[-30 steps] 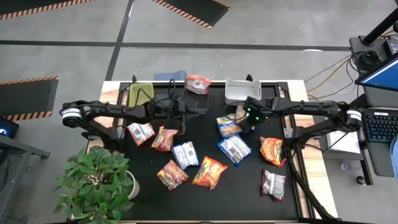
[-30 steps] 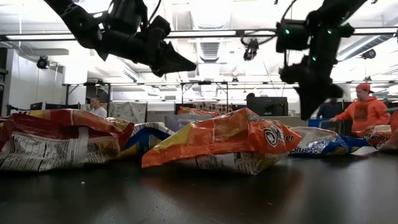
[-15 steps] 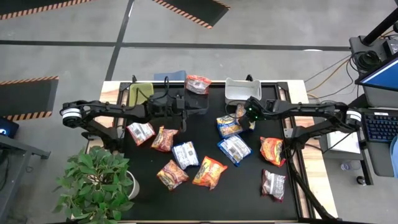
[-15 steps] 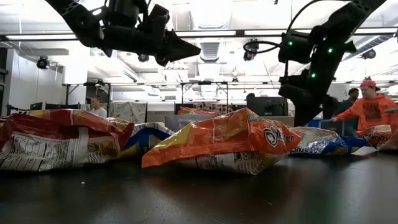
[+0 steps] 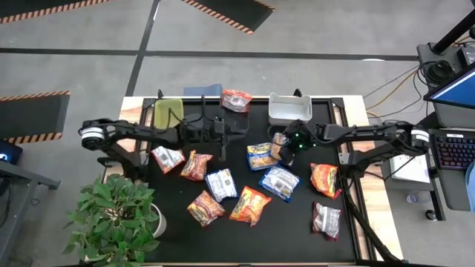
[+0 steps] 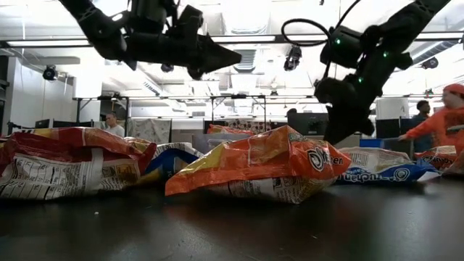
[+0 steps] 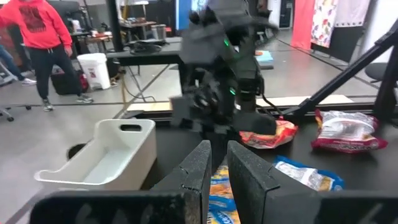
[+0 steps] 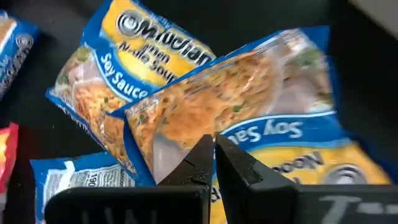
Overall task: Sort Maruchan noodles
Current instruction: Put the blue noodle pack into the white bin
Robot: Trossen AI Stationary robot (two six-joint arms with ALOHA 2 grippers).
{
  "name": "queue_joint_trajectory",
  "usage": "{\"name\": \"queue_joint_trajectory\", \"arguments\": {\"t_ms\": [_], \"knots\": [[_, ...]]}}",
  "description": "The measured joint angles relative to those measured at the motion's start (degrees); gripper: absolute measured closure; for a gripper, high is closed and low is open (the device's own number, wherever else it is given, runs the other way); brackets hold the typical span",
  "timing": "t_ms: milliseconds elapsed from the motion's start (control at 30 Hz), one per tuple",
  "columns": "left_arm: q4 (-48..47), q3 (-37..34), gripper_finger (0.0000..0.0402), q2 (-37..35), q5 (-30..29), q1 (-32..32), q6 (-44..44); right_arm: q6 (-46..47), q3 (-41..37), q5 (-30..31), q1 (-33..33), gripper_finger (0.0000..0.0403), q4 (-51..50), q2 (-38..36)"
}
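Observation:
Maruchan noodle packets lie scattered flat on the black table [image 5: 297, 230]: orange-red [image 5: 250, 205], blue-and-yellow [image 5: 260, 156] and white-and-red [image 5: 168, 157] ones. My right gripper [image 5: 284, 146] is low over the middle of the table, shut on a blue-and-yellow soy sauce packet [image 8: 217, 106]. That packet tilts up over another of the same kind [image 8: 124, 68]. My left gripper [image 5: 225, 135] hovers high, shut and touching nothing, near the far middle of the table [image 7: 216, 163]; it points at the right arm. One orange-red packet [image 5: 237, 99] sits at the far edge. My right gripper pinches the blue-and-yellow packet at the middle of its face between the two fingertips [image 8: 205, 155]. The fingers slant down from above, from the table's right. The packet is tilted, its clear noodle side turned up. Its far end is over the neighbouring packets; whether it rests on them I cannot tell.
A green bin [image 5: 168, 113], a dark bin [image 5: 236, 124] and a white bin [image 5: 289, 110] stand along the far edge. A potted plant [image 5: 115, 215] stands at the table's near left corner. A blue-and-white packet [image 5: 280, 180] lies just near of the right gripper. People stand beyond the table.
My right gripper has moved toward the table's left and a little nearer, tipping over as it went. One blue-and-yellow packet has slid left with it, and the one it holds now stands tilted up. My left gripper has drifted slightly to the right, still high.

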Motion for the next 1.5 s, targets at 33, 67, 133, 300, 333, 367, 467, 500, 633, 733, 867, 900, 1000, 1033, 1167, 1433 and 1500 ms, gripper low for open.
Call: {"name": "queue_joint_trajectory", "arguments": {"t_ms": [33, 67, 133, 300, 333, 367, 467, 500, 633, 733, 867, 900, 1000, 1033, 1167, 1433, 1500], "knots": [[-0.05, 1.03, 0.0364, 1.18, 0.00, -0.36, -0.18, 0.01, 0.39, 0.13, -0.03, 0.0394, -1.37, -0.74], [-0.08, 2.14, 0.0364, 2.41, 0.02, -0.70, -0.30, -0.01, 0.59, 0.07, -0.20, 0.0394, -2.96, -1.63], [-0.55, 4.58, 0.0364, 5.17, 0.04, -1.26, -0.59, -0.47, 0.77, -0.10, -0.74, 0.0394, -5.93, -3.58], [-2.66, 10.35, 0.0364, 12.75, 0.04, -1.66, -1.14, -0.49, 0.26, 0.12, -2.59, 0.0394, -12.74, -9.33], [-2.56, 11.38, 0.0364, 14.24, 0.02, -1.68, -1.49, -0.49, 0.04, 0.06, -2.93, 0.0394, -14.13, -10.54], [-2.49, 12.31, 0.0364, 15.59, 0.04, -1.68, -1.84, -0.49, -0.15, 0.09, -3.25, 0.0394, -15.14, -11.70], [-2.62, 15.03, 0.0364, 19.56, 0.01, -1.77, -2.77, -0.47, -0.88, 0.07, -4.06, 0.0394, -17.13, -15.15], [-2.75, 15.80, 0.0364, 20.76, 0.02, -1.80, -2.95, -0.47, -1.21, 0.09, -4.32, 0.0394, -17.60, -16.17], [-3.05, 18.57, 0.0364, 24.69, 0.02, -1.93, -3.77, -0.08, -2.77, 0.09, -5.67, 0.0394, -17.85, -19.40], [-4.30, 20.37, 0.0364, 26.89, 0.03, -1.95, -3.79, 1.10, -4.01, 0.07, -6.97, 0.0394, -17.70, -20.29], [-4.98, 22.57, 0.0364, 29.19, 0.06, -2.36, -3.74, 3.79, -5.76, 0.10, -8.47, 0.0394, -15.95, -20.20], [-5.21, 22.94, 0.0364, 29.63, 0.13, -2.53, -3.60, 4.23, -6.18, 0.11, -8.91, 0.0394, -15.06, -19.98], [-6.37, 23.99, 0.0364, 30.92, 0.39, -3.10, -2.72, 5.60, -6.65, -0.42, -10.59, 0.0392, -12.94, -19.40], [-6.44, 24.25, 0.0364, 31.31, 0.41, -3.25, -2.67, 6.00, -6.65, -1.14, -11.36, 0.0390, -12.84, -19.15], [-6.74, 25.58, 0.0364, 33.49, 0.43, -3.75, -2.65, 6.38, -6.70, -4.54, -15.04, 0.0357, -12.95, -17.73], [-8.83, 28.30, 0.0364, 36.21, 0.07, -3.89, -2.76, 5.54, -6.73, -5.27, -18.29, 0.0244, -12.36, -13.05], [-9.96, 28.73, 0.0364, 36.44, -1.14, -3.91, -2.72, 5.55, -6.78, -6.38, -18.27, 0.0214, -10.56, -11.44]]}}
